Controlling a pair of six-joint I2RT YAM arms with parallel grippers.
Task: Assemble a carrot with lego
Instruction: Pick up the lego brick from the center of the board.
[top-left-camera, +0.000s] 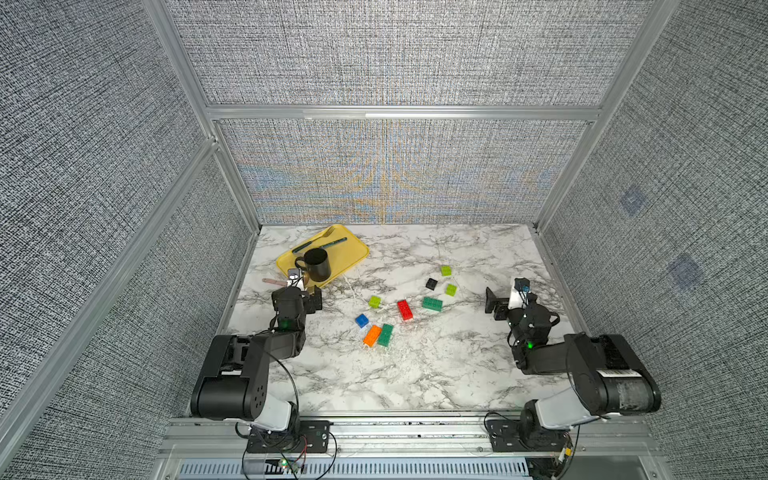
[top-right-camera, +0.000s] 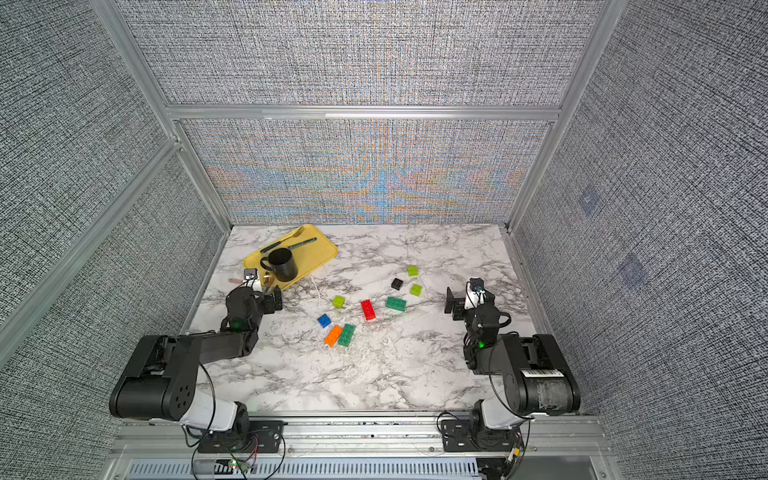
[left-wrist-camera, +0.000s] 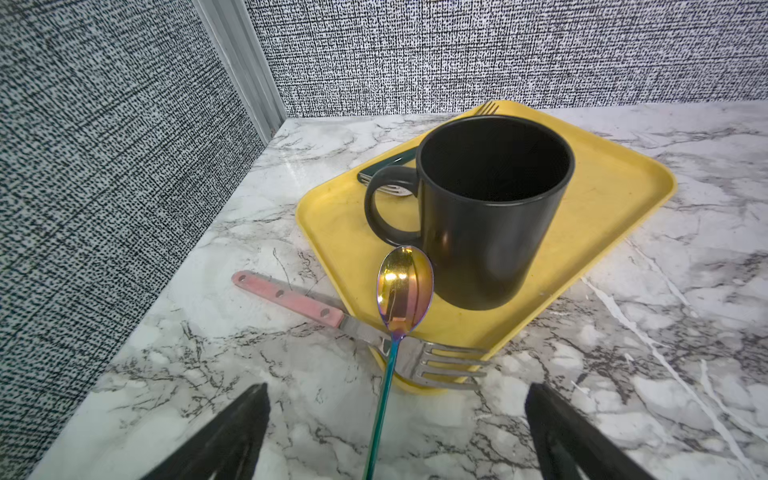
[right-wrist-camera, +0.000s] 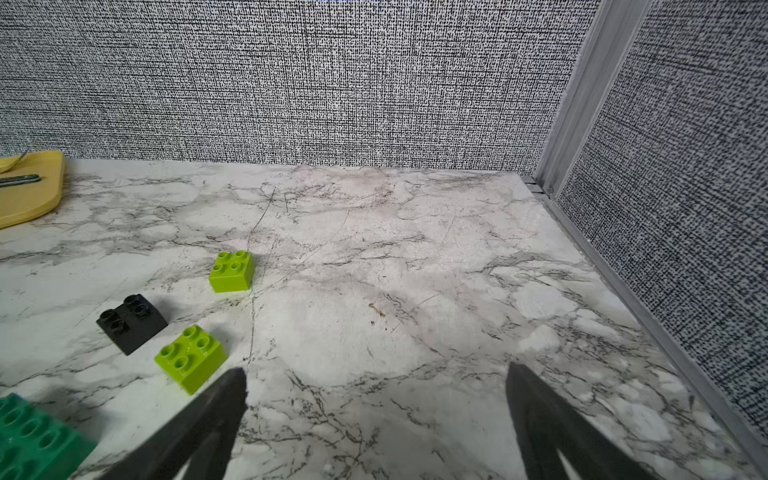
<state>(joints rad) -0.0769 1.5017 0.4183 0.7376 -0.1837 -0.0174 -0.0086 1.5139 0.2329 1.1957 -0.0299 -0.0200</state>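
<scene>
Lego bricks (top-left-camera: 405, 309), loose, unjoined.
Spoon (left-wrist-camera: 403, 286) is shown plainly by left wrist view alone; left gripper (left-wrist-camera: 397, 390) and right gripper (right-wrist-camera: 377, 370) are spread wide, empty.

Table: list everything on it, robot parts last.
lime bricks: three, lime, two flanking the black brick, one left of red brick.
black brick: one, black, right-centre.
dark green bricks: two, dark green, beside the red brick and alongside the orange brick.
red brick: one, red, centre.
blue brick: one, blue, near the orange brick.
orange brick: one, orange, front-centre.
tray: one, yellow, far left.
mug: one, black, upright on tray.
spoon: one, iridescent, bowl on tray.
fork: one, pink-handled, tines across tray corner.
dark-handled cutlery: two, on tray behind mug.
left gripper: open, facing tray.
right gripper: open, near lime bricks.
</scene>
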